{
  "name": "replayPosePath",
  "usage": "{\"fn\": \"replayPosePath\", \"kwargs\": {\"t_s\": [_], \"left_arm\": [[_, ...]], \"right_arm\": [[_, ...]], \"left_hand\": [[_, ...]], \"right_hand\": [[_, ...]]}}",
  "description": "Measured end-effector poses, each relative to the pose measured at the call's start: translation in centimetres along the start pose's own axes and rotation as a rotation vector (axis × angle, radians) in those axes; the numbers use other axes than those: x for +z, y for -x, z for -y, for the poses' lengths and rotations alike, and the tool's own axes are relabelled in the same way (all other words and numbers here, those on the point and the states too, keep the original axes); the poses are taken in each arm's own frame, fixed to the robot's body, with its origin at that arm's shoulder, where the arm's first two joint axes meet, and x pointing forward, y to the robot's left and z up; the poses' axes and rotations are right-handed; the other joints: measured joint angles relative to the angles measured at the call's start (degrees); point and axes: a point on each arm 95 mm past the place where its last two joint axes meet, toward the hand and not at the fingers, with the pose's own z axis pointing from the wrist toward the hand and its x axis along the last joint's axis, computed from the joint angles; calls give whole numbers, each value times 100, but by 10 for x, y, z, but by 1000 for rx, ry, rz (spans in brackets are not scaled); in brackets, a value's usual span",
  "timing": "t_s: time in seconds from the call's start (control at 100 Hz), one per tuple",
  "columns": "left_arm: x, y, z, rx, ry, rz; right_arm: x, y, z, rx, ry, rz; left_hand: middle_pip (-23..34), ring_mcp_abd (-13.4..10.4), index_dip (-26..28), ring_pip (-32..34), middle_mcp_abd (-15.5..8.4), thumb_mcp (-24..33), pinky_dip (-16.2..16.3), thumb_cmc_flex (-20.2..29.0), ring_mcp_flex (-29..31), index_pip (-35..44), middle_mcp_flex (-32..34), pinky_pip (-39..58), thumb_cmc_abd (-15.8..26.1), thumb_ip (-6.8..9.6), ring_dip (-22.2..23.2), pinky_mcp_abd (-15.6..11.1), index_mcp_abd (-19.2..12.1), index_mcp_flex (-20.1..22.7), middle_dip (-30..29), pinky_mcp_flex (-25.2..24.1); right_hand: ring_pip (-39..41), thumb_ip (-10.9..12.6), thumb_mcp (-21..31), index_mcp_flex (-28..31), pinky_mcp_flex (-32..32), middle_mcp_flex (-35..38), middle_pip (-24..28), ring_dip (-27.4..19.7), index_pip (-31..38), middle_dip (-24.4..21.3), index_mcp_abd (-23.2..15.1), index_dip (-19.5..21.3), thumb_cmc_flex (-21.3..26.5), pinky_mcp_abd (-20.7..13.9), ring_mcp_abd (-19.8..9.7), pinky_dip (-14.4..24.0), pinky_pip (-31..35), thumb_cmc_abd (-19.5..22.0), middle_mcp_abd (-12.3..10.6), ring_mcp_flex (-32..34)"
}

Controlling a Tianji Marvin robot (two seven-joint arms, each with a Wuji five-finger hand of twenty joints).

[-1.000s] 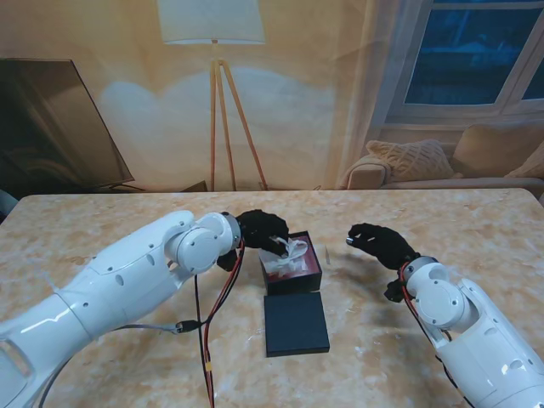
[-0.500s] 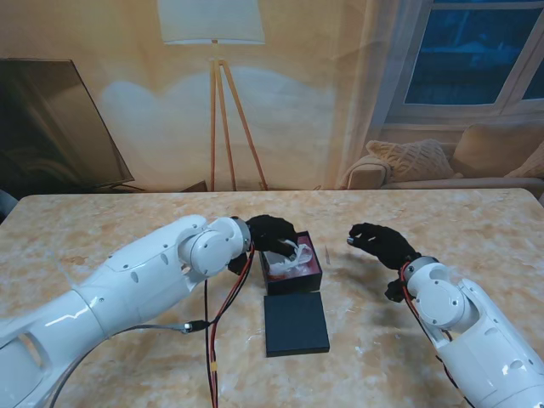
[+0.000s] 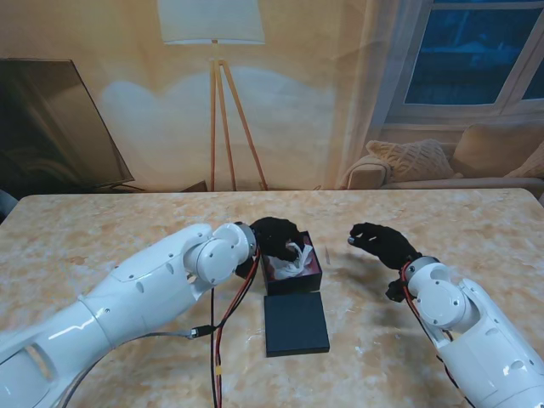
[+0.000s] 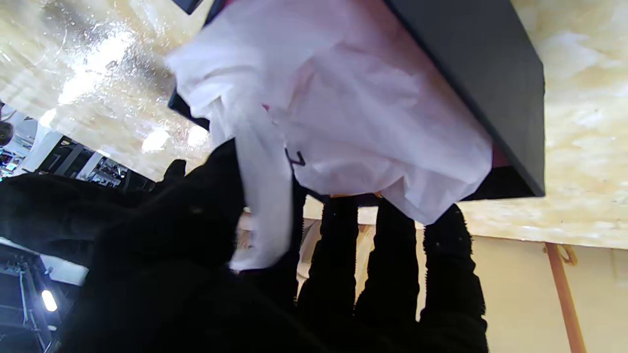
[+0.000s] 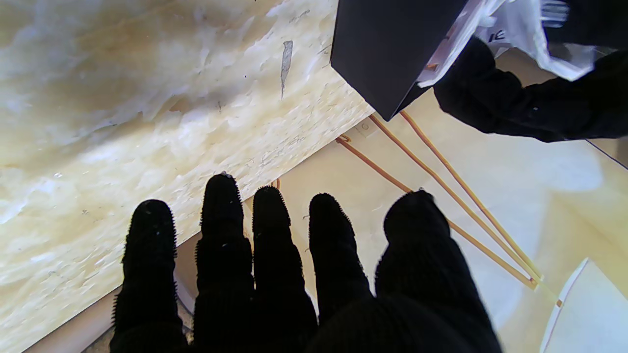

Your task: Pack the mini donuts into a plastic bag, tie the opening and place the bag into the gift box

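Observation:
The black gift box [image 3: 311, 274] with a red lining stands open at the middle of the table. A white plastic bag [image 3: 291, 263] lies crumpled inside it and bulges over the rim. My left hand [image 3: 274, 235] hovers over the box's far left corner. In the left wrist view its thumb and fingers [image 4: 216, 206] pinch a twisted strip of the bag [image 4: 353, 98], which lies against the box wall [image 4: 471, 63]. The donuts are hidden inside the bag. My right hand [image 3: 379, 242] hangs to the right of the box and holds nothing, its fingers [image 5: 274, 255] stretched out.
The black box lid [image 3: 295, 323] lies flat on the table just nearer to me than the box. Red and black cables [image 3: 223, 323] hang under my left forearm. The box corner [image 5: 387, 54] shows in the right wrist view.
My left arm has swung to the right and the bag has sunk lower into the box. The right hand has stayed where it was.

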Motion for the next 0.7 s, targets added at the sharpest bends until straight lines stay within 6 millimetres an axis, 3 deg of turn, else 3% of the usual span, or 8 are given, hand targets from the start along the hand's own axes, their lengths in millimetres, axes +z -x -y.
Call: {"fn": "replayPosePath", "kwargs": {"t_s": [0.1,0.22,0.51,0.7], "left_arm": [[-8,-3,2,49,-23,-5],[-15,-1,7,50,-71,0],[-32,-5,14,-26,-127,-21],[-43,-10,17,-47,-163,-46]], "right_arm": [[0,0,0,-1,0,-1],[0,0,0,0,0,-2],[-1,1,-1,-1,10,-5],[-1,1,-1,-4,8,-3]], "left_hand": [[-312,95,-265,-334,212,221,-12,-471,-237,-759,-307,-152,-57,49,-248,0,300,-462,-216,-123],[-618,158,-395,-536,369,231,-52,-532,-400,-1272,-623,-272,-69,49,-466,5,369,-840,-403,-201],[-945,234,-401,-842,582,236,-286,-685,-517,-1615,-847,-647,-29,49,-904,61,374,-1047,-759,-258],[-1008,239,-401,-984,591,324,-387,-826,-518,-1679,-849,-773,-116,49,-1037,78,376,-1105,-847,-285]], "right_hand": [[0,0,-39,0,0,0,0,0,0,0,0,0,25,0,0,0,0,0,0,0],[0,0,-56,0,0,0,0,0,0,0,0,0,68,0,0,0,0,0,0,0],[0,0,-56,0,0,0,0,0,0,0,0,0,69,0,0,0,0,0,0,0],[0,0,-56,0,0,0,0,0,0,0,0,0,69,0,0,0,0,0,0,0]]}}
